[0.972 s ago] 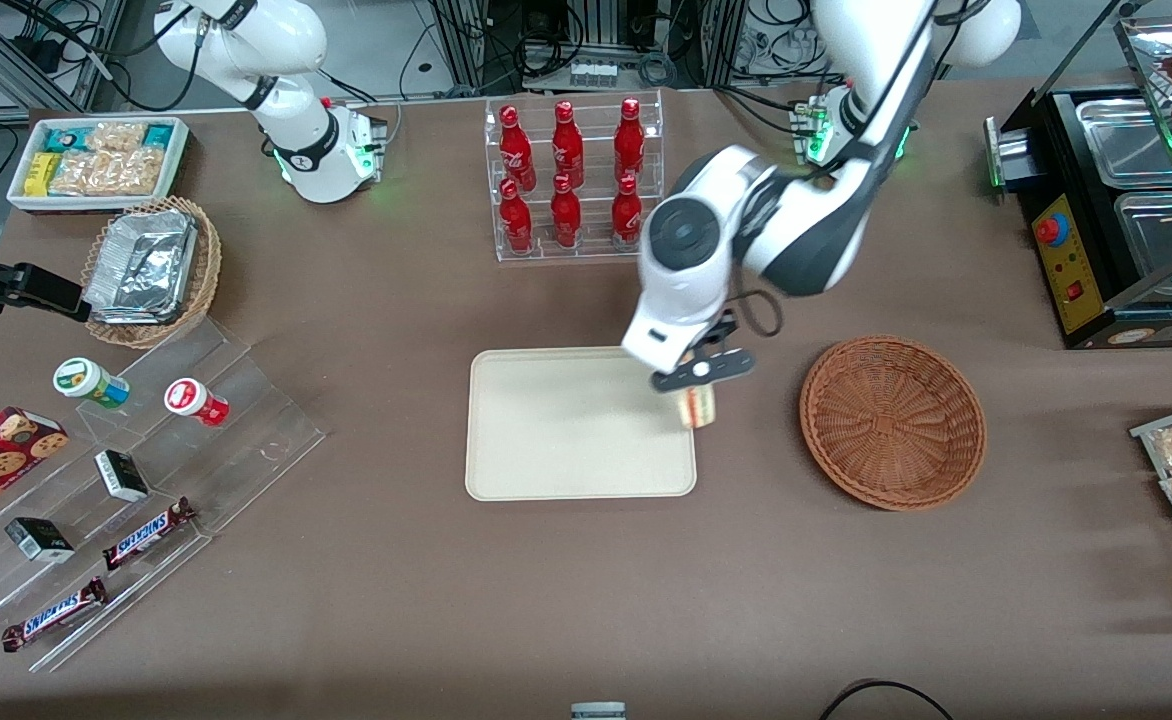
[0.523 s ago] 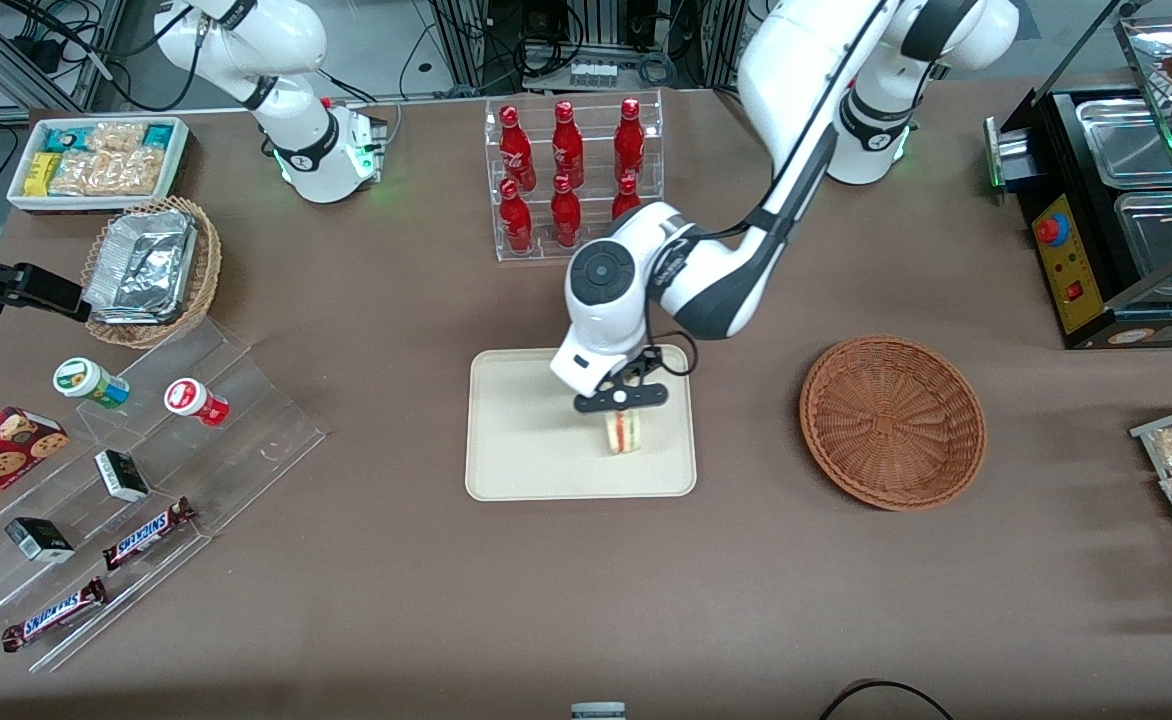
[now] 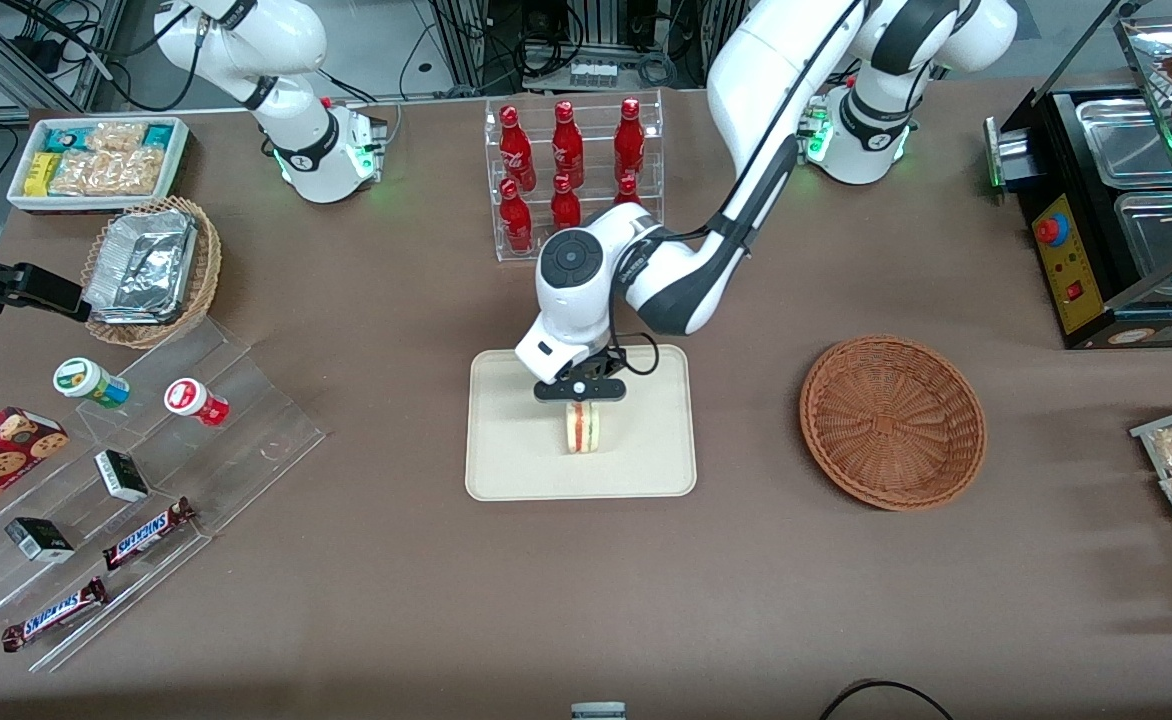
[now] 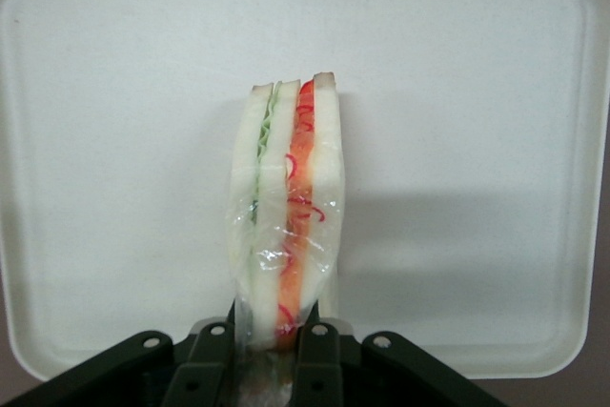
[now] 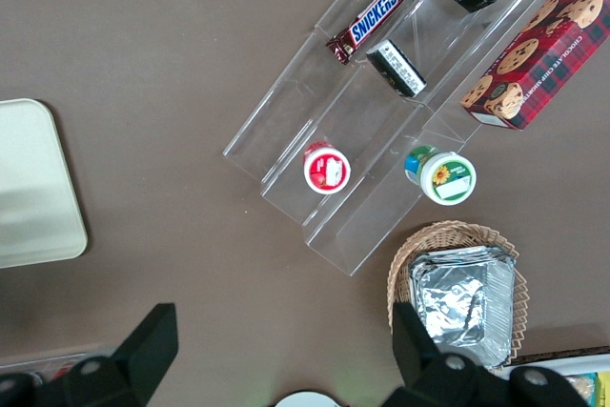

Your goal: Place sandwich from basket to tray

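Observation:
My left gripper (image 3: 582,398) is shut on the sandwich (image 3: 583,428), a plastic-wrapped wedge of pale bread with red and green filling. It holds the wedge over the middle of the cream-white tray (image 3: 506,470), low above its surface. In the left wrist view the black fingers (image 4: 319,355) clamp the narrow end of the sandwich (image 4: 286,207), with the tray (image 4: 477,92) filling the background. The reddish-brown wicker basket (image 3: 892,421) stands empty beside the tray, toward the working arm's end of the table.
A clear rack of red bottles (image 3: 571,175) stands farther from the front camera than the tray. A tan basket with foil containers (image 3: 151,270), a white bin of snacks (image 3: 96,160) and clear stepped shelves with snacks (image 3: 126,480) lie toward the parked arm's end.
My gripper has carried the sandwich from the tray's edge nearest the basket to over the tray's middle and lowered it a little.

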